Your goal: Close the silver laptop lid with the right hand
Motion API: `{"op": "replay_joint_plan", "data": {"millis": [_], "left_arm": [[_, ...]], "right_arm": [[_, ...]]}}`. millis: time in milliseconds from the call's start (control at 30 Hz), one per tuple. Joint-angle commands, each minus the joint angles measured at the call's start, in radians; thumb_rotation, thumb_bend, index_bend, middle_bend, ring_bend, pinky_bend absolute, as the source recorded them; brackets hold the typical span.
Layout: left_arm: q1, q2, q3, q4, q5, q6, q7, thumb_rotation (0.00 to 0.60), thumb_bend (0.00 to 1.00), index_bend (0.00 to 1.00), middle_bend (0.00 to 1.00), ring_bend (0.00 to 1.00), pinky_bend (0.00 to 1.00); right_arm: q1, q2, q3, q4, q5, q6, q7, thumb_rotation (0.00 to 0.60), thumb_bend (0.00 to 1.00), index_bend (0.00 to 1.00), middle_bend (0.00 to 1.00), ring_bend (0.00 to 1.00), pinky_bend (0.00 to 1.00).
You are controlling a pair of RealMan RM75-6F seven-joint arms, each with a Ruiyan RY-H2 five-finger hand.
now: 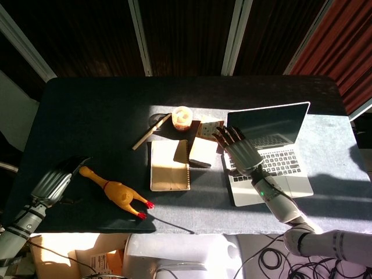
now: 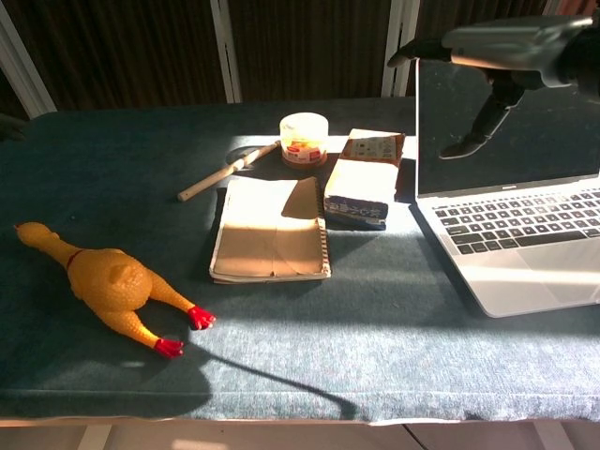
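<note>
- Head view: the laptop [image 1: 269, 152] stood open on the right half of the table [image 1: 87, 116], its dark screen upright and its keyboard toward the robot.
- The right hand [image 1: 240, 149] hovered over the laptop's left side, palm down with fingers spread and holding nothing; its fingertips reached toward the screen's left edge.
- Whether the fingers touched the lid could not be told from this view.
- The left hand [image 1: 53, 183] hung at the table's near left edge, fingers extended and holding nothing, just left of the rubber chicken [image 1: 116, 192].
- A notebook [image 1: 169, 165] lay in the middle, a box [image 1: 202, 150] just right of it, and a small jar [image 1: 182, 117] and a stick [image 1: 150, 132] lay behind them.
- Chest view: the laptop [image 2: 525, 187] filled the right side, with the lid up.
- The right hand [image 2: 500, 58] was held high at the screen's top left corner, fingers apart, the thumb hanging down in front of the screen.
- The chicken [image 2: 111, 286] lay near left; the notebook [image 2: 271, 232], box [image 2: 364, 187], jar [image 2: 304, 138] and stick [image 2: 226, 170] sat mid-table.
- The left hand did not show in this view.
</note>
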Motion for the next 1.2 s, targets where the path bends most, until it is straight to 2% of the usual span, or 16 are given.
{"op": "replay_joint_plan", "data": {"millis": [33, 200, 333, 433, 700, 800, 900, 1000, 1200], "left_arm": [[0.085, 0.043, 0.041, -0.019, 0.021, 0.098, 0.030, 0.600, 0.05, 0.00, 0.10, 0.05, 0.17], [0.157, 0.035, 0.072, 0.008, 0.059, 0.188, 0.018, 0.600, 0.05, 0.00, 0.10, 0.05, 0.17], [0.202, 0.010, 0.091, 0.053, 0.065, 0.225, -0.007, 0.600, 0.05, 0.00, 0.10, 0.05, 0.17], [0.219, -0.009, 0.090, 0.083, 0.040, 0.221, -0.008, 0.600, 0.05, 0.00, 0.10, 0.05, 0.17], [0.223, -0.041, 0.068, 0.123, -0.026, 0.170, -0.035, 0.600, 0.05, 0.00, 0.10, 0.05, 0.17], [0.225, -0.043, 0.065, 0.120, -0.028, 0.167, -0.024, 0.600, 0.05, 0.00, 0.10, 0.05, 0.17], [0.228, -0.043, 0.061, 0.114, -0.030, 0.168, -0.013, 0.600, 0.05, 0.00, 0.10, 0.05, 0.17], [0.231, -0.042, 0.059, 0.111, -0.033, 0.167, -0.002, 0.600, 0.05, 0.00, 0.10, 0.05, 0.17], [0.232, -0.044, 0.056, 0.116, -0.032, 0.157, -0.007, 0.600, 0.05, 0.00, 0.10, 0.05, 0.17]], "right_arm": [[-0.007, 0.056, 0.062, 0.054, 0.004, 0.059, 0.022, 0.600, 0.10, 0.00, 0.00, 0.00, 0.00], [0.021, 0.101, 0.111, 0.151, 0.156, -0.001, 0.032, 0.600, 0.10, 0.00, 0.00, 0.00, 0.01], [0.054, 0.098, 0.111, 0.276, 0.298, -0.091, 0.023, 0.600, 0.10, 0.00, 0.00, 0.00, 0.05], [0.079, 0.086, 0.101, 0.351, 0.367, -0.161, 0.022, 0.600, 0.10, 0.00, 0.00, 0.00, 0.04], [0.146, -0.018, 0.066, 0.524, 0.400, -0.276, 0.036, 0.600, 0.10, 0.00, 0.01, 0.00, 0.02], [0.173, -0.050, 0.050, 0.561, 0.414, -0.304, 0.025, 0.600, 0.10, 0.01, 0.05, 0.00, 0.03], [0.189, -0.062, 0.040, 0.569, 0.420, -0.313, 0.023, 0.600, 0.10, 0.08, 0.14, 0.02, 0.10], [0.191, -0.055, 0.031, 0.559, 0.414, -0.303, 0.025, 0.600, 0.10, 0.22, 0.26, 0.12, 0.20], [0.172, 0.001, 0.016, 0.508, 0.405, -0.285, 0.048, 0.600, 0.10, 0.34, 0.36, 0.25, 0.33]]}}
